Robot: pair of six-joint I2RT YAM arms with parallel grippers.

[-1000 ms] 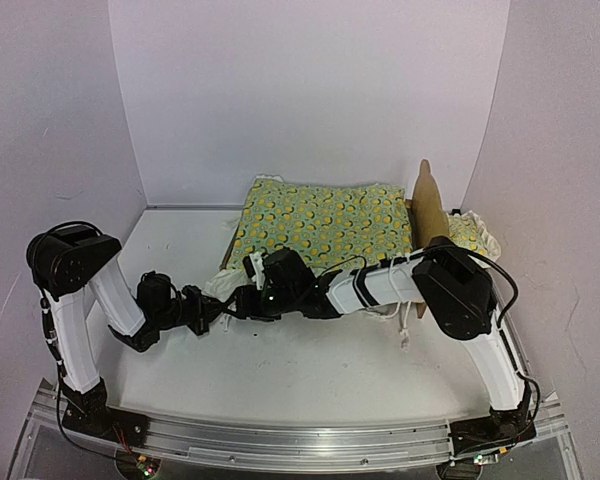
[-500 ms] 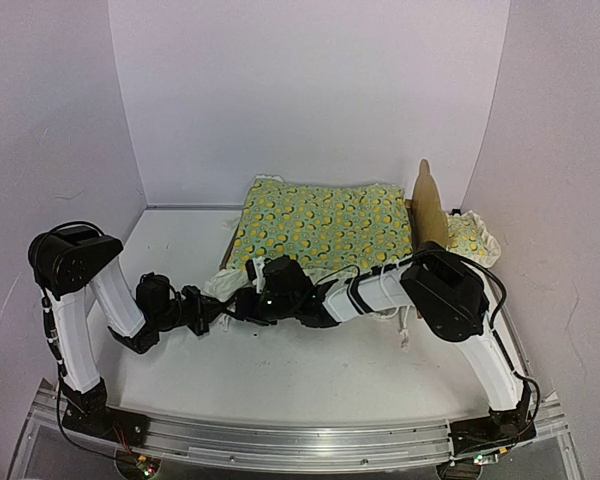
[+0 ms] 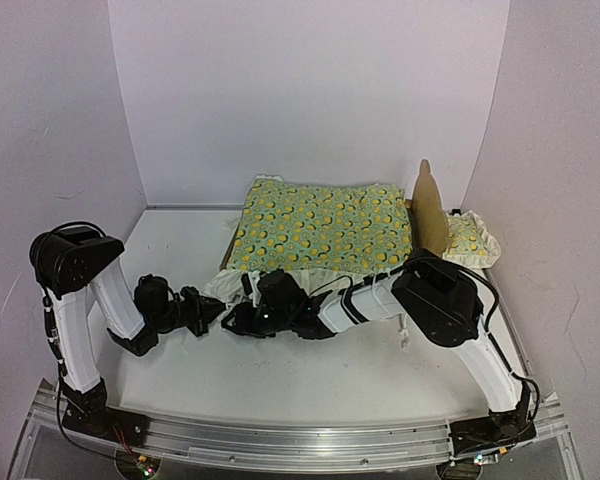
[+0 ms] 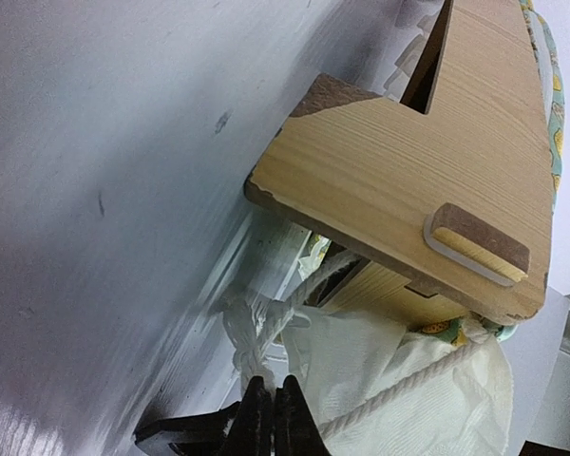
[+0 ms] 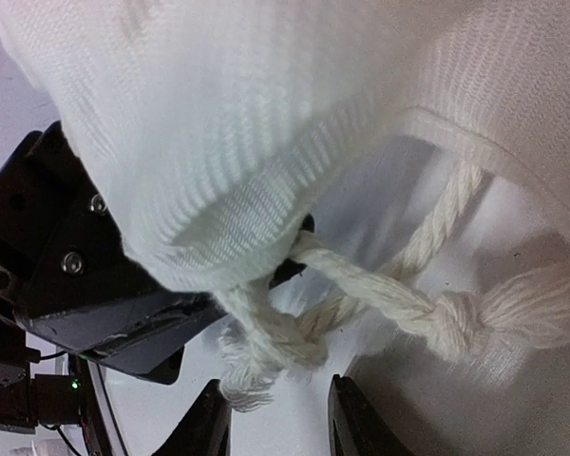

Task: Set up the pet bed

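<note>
The pet bed (image 3: 423, 205), a plywood frame with a tall headboard at its right end, stands at the back under a lemon-print blanket (image 3: 320, 225). Its wooden corner (image 4: 399, 180) fills the left wrist view. A white drawstring bag (image 3: 225, 284) lies at the bed's front-left corner. My left gripper (image 4: 272, 389) is shut on the bag's knotted cord (image 4: 247, 342). My right gripper (image 5: 275, 399) faces it, open, its fingers either side of the frayed cord end (image 5: 256, 356) and just short of it. In the top view the grippers, left (image 3: 212, 308) and right (image 3: 235, 318), nearly meet.
A small lemon-print pillow (image 3: 468, 237) lies right of the headboard by the right wall. A second cord knot (image 5: 456, 318) hangs beside the bag cloth (image 5: 266, 114). White walls enclose the table on three sides.
My right arm has moved down toward the table, and its jaws have narrowed around the cord end. The left arm has stayed put.
</note>
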